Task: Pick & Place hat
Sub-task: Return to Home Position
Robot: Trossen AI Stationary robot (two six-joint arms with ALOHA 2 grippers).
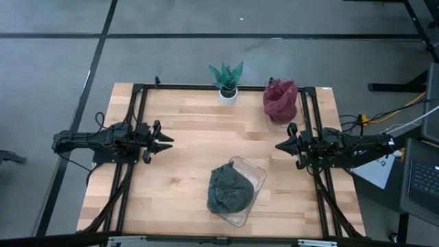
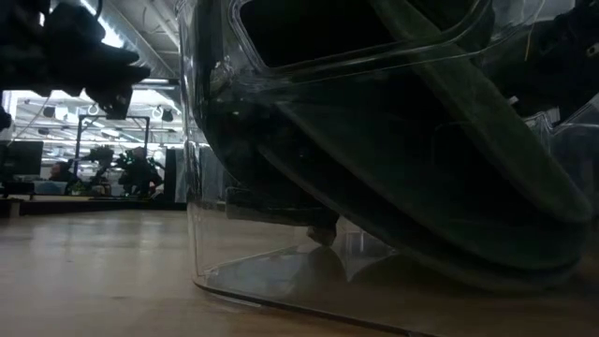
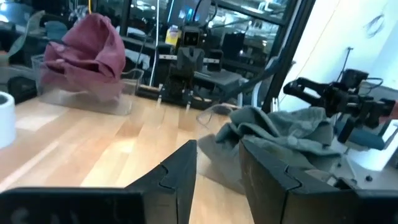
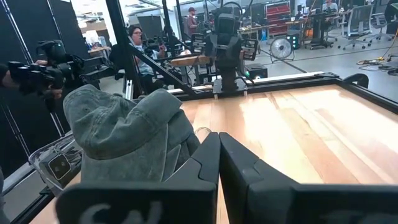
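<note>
Starting at the bottom centre of the high view, we have the gray cap (image 1: 228, 191) bunched up inside the near transparent bin (image 1: 256, 175), which sits at an angle to the edges of the wooden table (image 1: 178, 178). In the low view that bin's clear wall fills roughly the right two-thirds of the frame, with the table and the lab in sight to its left.

Up at mid-frame, both arms sit out at the table's sides, facing each other with bare boards between them. At centre left the left gripper (image 1: 169, 141) holds nothing, and its wrist view shows a narrow gap between the fingers (image 3: 177, 177). At centre right the right gripper (image 1: 280, 145) is empty too, its fingers pressed together. Neither touches a bin.

At the table's top edge we spot a small green plant (image 1: 227, 75) in a white pot. Just to its right is the far transparent bin (image 1: 273, 121), with the red cap (image 1: 280, 98) heaped above its rim. Beyond the table, the right wrist view catches a person (image 4: 134, 38).
</note>
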